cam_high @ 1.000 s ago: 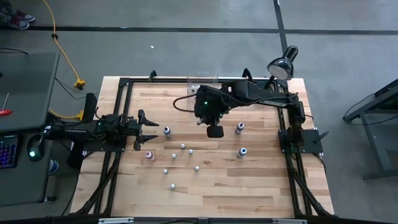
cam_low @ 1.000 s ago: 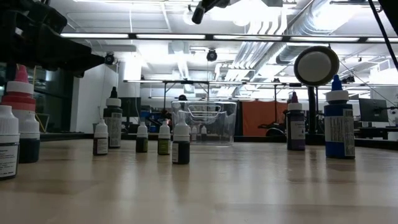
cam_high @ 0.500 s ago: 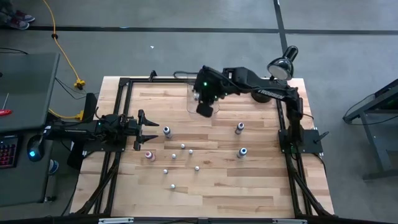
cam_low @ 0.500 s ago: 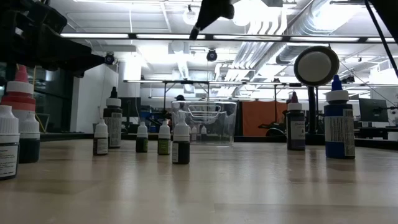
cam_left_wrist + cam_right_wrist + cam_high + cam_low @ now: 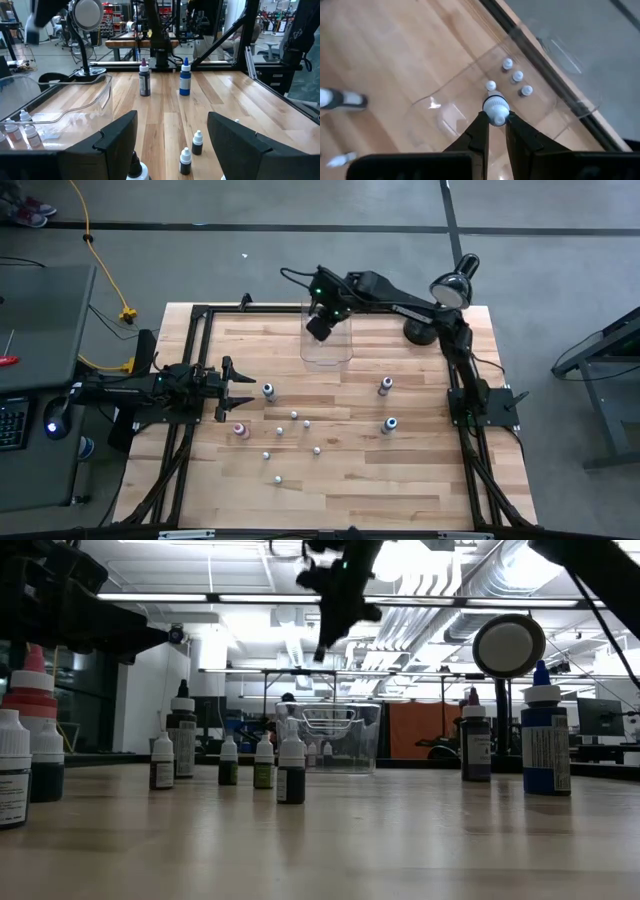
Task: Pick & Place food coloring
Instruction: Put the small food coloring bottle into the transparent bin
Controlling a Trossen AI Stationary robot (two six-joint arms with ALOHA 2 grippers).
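My right gripper (image 5: pixel 320 329) hangs over the clear plastic bin (image 5: pixel 343 356) at the table's far side, shut on a small food coloring bottle (image 5: pixel 495 109) with a white cap. Several capped bottles (image 5: pixel 517 76) stand upright inside the bin. More food coloring stands on the wood: a blue one (image 5: pixel 390 425), a purple one (image 5: pixel 385 385), a pink one (image 5: pixel 239 429) and several tiny ones (image 5: pixel 307 423). At the table's left edge my left gripper (image 5: pixel 240 388) stands open and level, touching nothing. My right gripper pinches the bottle between its two fingers (image 5: pixel 478 131), by the white cap (image 5: pixel 495 106), with the body pointing away past the fingertips. The cap hides most of the bottle's body. The fingers slant down from above. The bottle is lifted clear, over the bin's open top.
A black desk lamp (image 5: pixel 455 280) stands at the far right corner. Black frame rails (image 5: pixel 190 370) run along the table's sides. Bare wood (image 5: pixel 400 480) lies toward the near right. In the low view tall bottles (image 5: pixel 545 740) stand at the right.
My right gripper has carried the bottle from above the table's middle toward the far edge and a little left, to a place over the bin. It has sunk somewhat and rolled about its own line, and has stayed shut.
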